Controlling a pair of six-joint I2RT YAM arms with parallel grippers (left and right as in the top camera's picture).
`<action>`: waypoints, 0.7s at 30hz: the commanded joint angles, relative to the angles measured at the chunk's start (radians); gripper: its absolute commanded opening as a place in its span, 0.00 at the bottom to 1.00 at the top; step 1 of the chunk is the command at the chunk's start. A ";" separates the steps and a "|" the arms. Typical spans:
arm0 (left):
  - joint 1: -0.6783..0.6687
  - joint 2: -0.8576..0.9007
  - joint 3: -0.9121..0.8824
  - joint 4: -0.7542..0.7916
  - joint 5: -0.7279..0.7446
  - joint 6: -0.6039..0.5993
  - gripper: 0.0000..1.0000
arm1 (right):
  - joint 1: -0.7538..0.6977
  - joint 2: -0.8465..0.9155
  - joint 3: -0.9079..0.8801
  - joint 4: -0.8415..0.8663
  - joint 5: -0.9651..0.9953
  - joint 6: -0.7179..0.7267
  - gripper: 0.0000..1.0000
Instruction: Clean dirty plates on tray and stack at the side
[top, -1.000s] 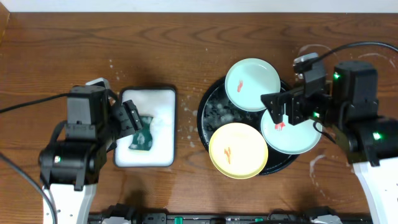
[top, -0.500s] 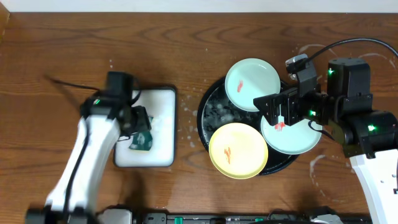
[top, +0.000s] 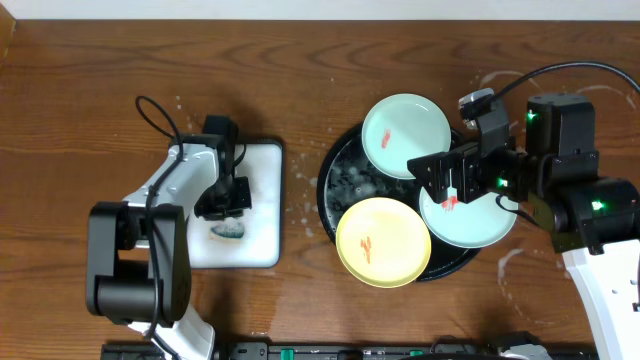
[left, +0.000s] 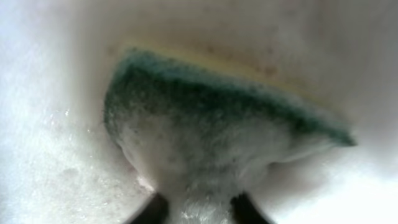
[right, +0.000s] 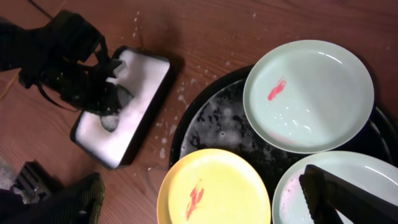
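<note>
Three plates lie on the black tray (top: 335, 185): a mint one (top: 406, 135) at the back, a yellow one (top: 384, 241) in front and a second mint one (top: 470, 215) at the right, each with a red smear. My right gripper (top: 450, 180) hangs open above them; in the right wrist view its fingers straddle the yellow plate (right: 214, 190), one over the right mint plate (right: 360, 165). My left gripper (top: 225, 200) is shut on the green foamy sponge (left: 217, 112) in the white tray (top: 262, 250), dark fingertips (left: 152, 211) pinching its near end.
The white tray is full of foam. Bare wood tabletop with white soapy rings (top: 520, 265) lies right of the black tray. Splashes dot the wood between the two trays (top: 300, 215). My left arm's cable (top: 150, 105) loops over the table at the back left.
My left arm has swung in over the white tray and its jaws have closed on the sponge. My right gripper shifted slightly left, then stayed still and open.
</note>
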 joint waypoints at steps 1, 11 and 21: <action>-0.003 0.113 -0.032 0.060 -0.003 0.018 0.07 | 0.012 -0.005 0.021 -0.006 -0.019 0.003 0.99; -0.003 -0.087 0.090 -0.108 0.007 0.008 0.07 | 0.012 -0.005 0.021 -0.003 -0.019 0.003 0.99; -0.011 -0.227 0.070 -0.019 0.007 -0.001 0.07 | 0.012 -0.005 0.021 -0.003 -0.018 0.003 0.99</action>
